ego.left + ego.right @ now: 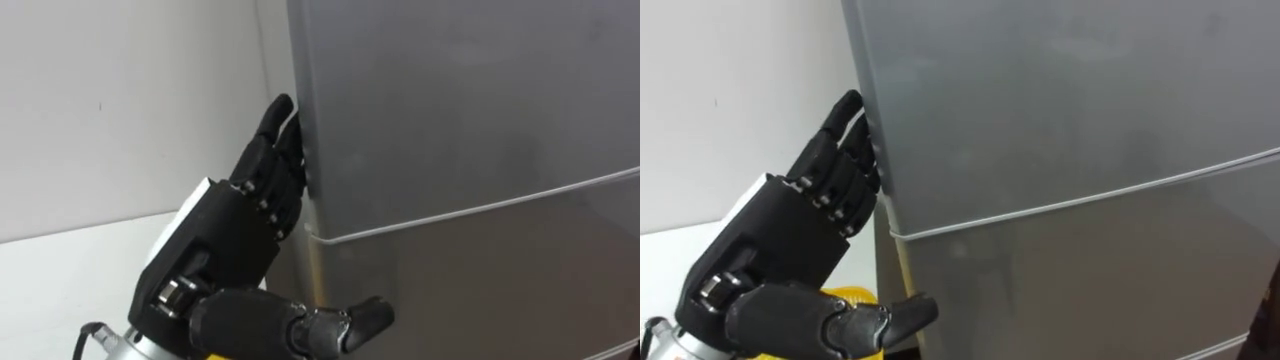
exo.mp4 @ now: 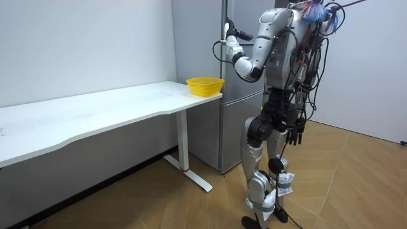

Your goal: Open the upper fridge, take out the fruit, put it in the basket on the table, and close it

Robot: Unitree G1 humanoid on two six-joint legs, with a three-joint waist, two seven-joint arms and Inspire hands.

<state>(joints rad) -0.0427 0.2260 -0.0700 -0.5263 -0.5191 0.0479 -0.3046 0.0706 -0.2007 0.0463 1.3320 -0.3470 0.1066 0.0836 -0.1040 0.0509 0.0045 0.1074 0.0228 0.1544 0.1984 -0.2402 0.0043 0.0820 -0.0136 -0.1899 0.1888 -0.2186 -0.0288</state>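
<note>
The robot is standing close to a tall silver fridge (image 2: 197,51), just past the right end of a white worktop (image 2: 95,111) that is carrying a yellow basket (image 2: 205,86). Its left robot hand (image 1: 230,230) is reaching up with fingers (image 1: 272,125) close together and nearly straight, their tips touching the left edge of the closed upper door (image 1: 450,100), just above the seam with the lower door (image 1: 480,290). Its right robot hand (image 2: 294,135) is hanging by its thigh, too small to tell its state.

Black left hand (image 1: 228,238), silver limbs
</note>
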